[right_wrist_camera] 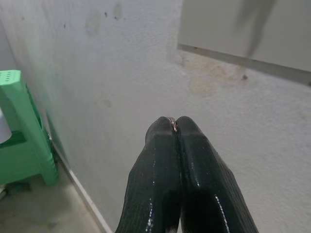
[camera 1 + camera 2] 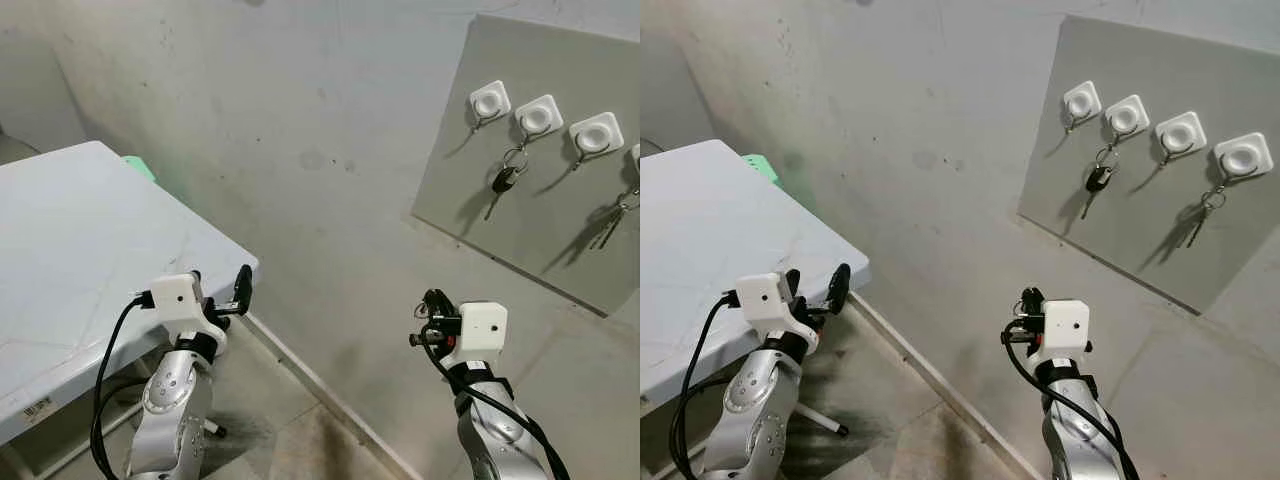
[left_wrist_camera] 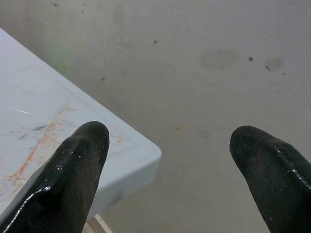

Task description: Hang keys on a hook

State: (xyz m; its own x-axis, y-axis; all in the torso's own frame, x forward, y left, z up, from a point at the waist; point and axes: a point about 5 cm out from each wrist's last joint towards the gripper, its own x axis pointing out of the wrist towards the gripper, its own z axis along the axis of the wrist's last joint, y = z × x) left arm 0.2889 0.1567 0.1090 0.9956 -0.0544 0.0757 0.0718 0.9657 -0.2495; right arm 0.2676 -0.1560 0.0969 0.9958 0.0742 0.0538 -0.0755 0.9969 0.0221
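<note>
The right claw (image 1: 174,127) is clenched, its two black fingers (image 1: 155,174) pressed flat together, and a thin metal key ring (image 1: 172,122) peeks out between the tips, so the ring is pinched right at the claw's end; what hangs from the ring is hidden by the fingers. In the head views this claw (image 2: 1028,300) is held up low in front of the bare grey wall (image 2: 300,150), well below and to the left of the grey board (image 2: 540,150) fixed to that wall on the far right. The board carries a row of white square hooks (image 2: 1082,101). The second hook from the left (image 2: 1127,115) holds a black-headed key (image 2: 1097,180) on a ring, and the rightmost hook (image 2: 1243,155) holds a small bunch of keys (image 2: 1202,215); the first and the third hook (image 2: 1181,133) look bare. Open wall lies between the right claw and the board. The left claw (image 2: 240,290) is released, fingers spread wide apart, and sits at the near corner of the pale worktop (image 2: 80,230) on the left, gripping nothing. A green plastic stool (image 1: 22,131) stands by the wall on the far side of the worktop, on the concrete floor (image 2: 300,440).
</note>
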